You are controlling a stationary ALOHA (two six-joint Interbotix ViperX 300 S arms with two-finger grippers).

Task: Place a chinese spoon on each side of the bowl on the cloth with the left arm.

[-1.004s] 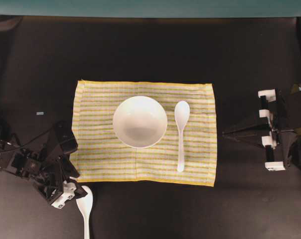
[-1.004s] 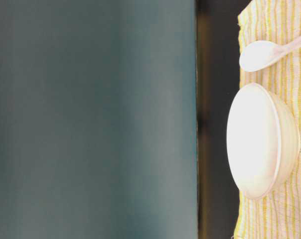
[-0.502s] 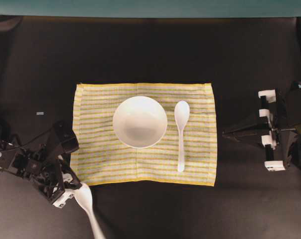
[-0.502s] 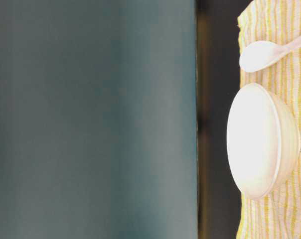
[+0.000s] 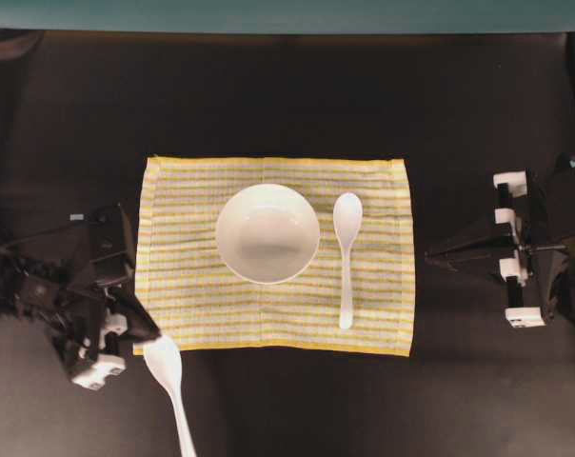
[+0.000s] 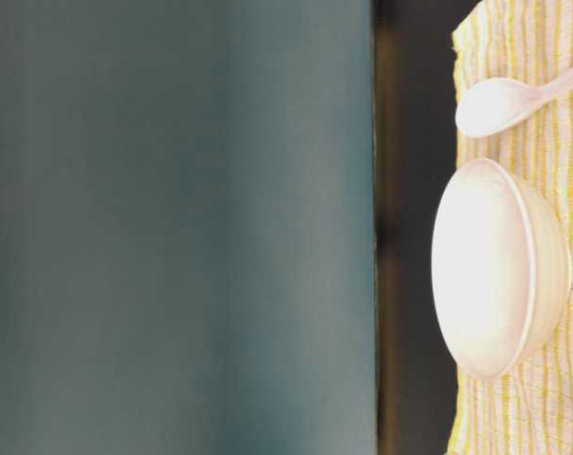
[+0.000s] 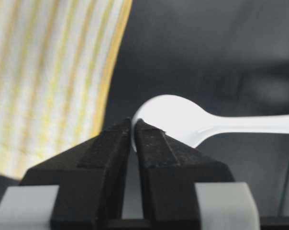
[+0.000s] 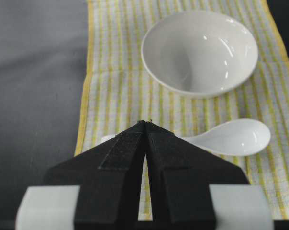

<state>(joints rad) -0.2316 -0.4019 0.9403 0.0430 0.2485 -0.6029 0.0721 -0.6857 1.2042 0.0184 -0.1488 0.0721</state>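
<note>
From overhead I see the whole dark table, with the striped cloth laid flat in its middle, the bowl resting on the cloth, and one spoon lying on the cloth just to the right of the bowl, handle toward the near edge. My left arm sits off the cloth's near left corner, and my left gripper meets the second spoon, which is held off the cloth above the bare table. My left wrist camera adds what the overhead cannot: my two black fingers are pinched nearly together on the rim of that spoon's oval end, beside the cloth's yellow border. My right wrist camera shows my right gripper with its tips pressed together on nothing, above the cloth's edge. Compared with a second ago, my left gripper has gone from wide to clamped, my arm has pulled up toward the cloth's left side, and the spoon's handle now slants.
</note>
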